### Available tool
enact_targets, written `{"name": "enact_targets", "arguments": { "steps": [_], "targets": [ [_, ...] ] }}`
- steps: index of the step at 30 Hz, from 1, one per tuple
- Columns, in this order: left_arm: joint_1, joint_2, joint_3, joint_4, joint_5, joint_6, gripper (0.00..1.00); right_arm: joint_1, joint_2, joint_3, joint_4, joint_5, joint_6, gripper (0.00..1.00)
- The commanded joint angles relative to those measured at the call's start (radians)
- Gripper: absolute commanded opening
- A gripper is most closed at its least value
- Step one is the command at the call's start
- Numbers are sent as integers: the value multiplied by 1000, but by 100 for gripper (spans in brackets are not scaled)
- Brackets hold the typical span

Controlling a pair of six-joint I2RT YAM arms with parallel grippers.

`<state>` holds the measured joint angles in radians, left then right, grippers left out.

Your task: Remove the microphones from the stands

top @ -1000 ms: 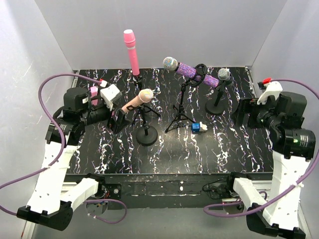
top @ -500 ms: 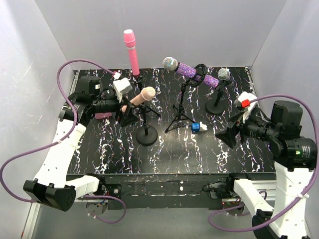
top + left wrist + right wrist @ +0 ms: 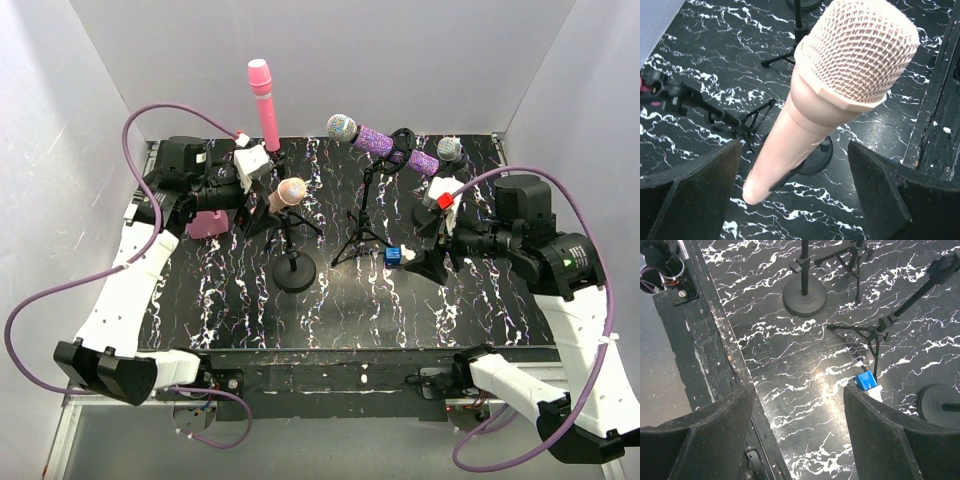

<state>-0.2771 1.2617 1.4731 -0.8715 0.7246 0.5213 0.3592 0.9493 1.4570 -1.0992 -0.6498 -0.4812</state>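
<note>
A peach microphone (image 3: pixel 288 193) sits tilted in the clip of a round-base stand (image 3: pixel 294 271), left of the table's middle. My left gripper (image 3: pixel 254 207) is open at its lower handle end. In the left wrist view the microphone (image 3: pixel 840 85) runs between the two fingers (image 3: pixel 695 190), with gaps on both sides and its tail end low between them. My left gripper (image 3: pixel 795 200) holds nothing. My right gripper (image 3: pixel 428 252) is open and empty, hovering right of the middle; in its wrist view (image 3: pixel 797 435) only bare table shows between the jaws.
A pink microphone (image 3: pixel 262 100) stands upright at the back. A purple glitter microphone (image 3: pixel 385 143) rests on a tripod stand (image 3: pixel 362 235). A grey-headed microphone (image 3: pixel 450 150) sits on a round base (image 3: pixel 432 215). A blue block (image 3: pixel 397 255) lies by the tripod, near my right fingers (image 3: pixel 866 381).
My left arm has swung back and right, bringing its open jaws around the peach microphone's handle. My right arm has swung left from the table's right edge toward the blue block.
</note>
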Motion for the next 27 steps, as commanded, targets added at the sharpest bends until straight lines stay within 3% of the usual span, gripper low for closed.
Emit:
{"name": "enact_targets", "arguments": {
  "steps": [1, 14, 20, 24, 27],
  "targets": [
    [-1, 65, 78, -26, 73, 85, 86, 27, 11, -14, 153, -10, 62, 78],
    [-1, 136, 101, -70, 209, 134, 59, 113, 97, 11, 252, -7, 134, 77],
    [-5, 130, 90, -70, 262, 85, 38, 156, 118, -40, 332, -30, 138, 73],
    [-25, 102, 66, -69, 262, 66, 11, 202, 152, -49, 407, -8, 164, 75],
    [-62, 74, 47, -64, 240, 66, 2, 237, 189, -55, 479, -2, 179, 77]
  ]
}}
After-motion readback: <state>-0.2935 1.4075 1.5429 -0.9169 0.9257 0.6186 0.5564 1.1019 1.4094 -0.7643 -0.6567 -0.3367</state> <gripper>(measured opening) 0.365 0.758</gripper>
